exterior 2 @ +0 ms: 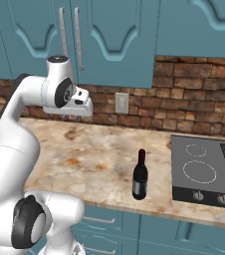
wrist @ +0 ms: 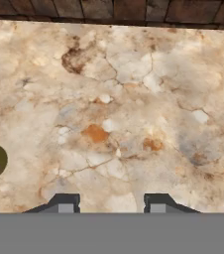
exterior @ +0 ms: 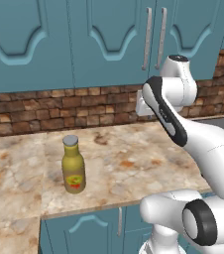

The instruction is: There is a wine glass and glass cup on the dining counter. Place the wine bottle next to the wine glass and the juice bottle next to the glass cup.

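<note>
we're hovering tool [wrist: 111, 203] fingers apart, empty | juice bottle [exterior: 74, 165] to its left, wine bottle [exterior 2: 140, 176] right | picking neither yet, probably choosing

Two rear cameras flank the marbled counter [exterior: 134, 149].

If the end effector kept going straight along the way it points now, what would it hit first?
Most likely bare marbled counter top. The open end effector looks down at empty stone; the juice bottle and the wine bottle stand off to either side, though its height above the stone is unclear.
</note>
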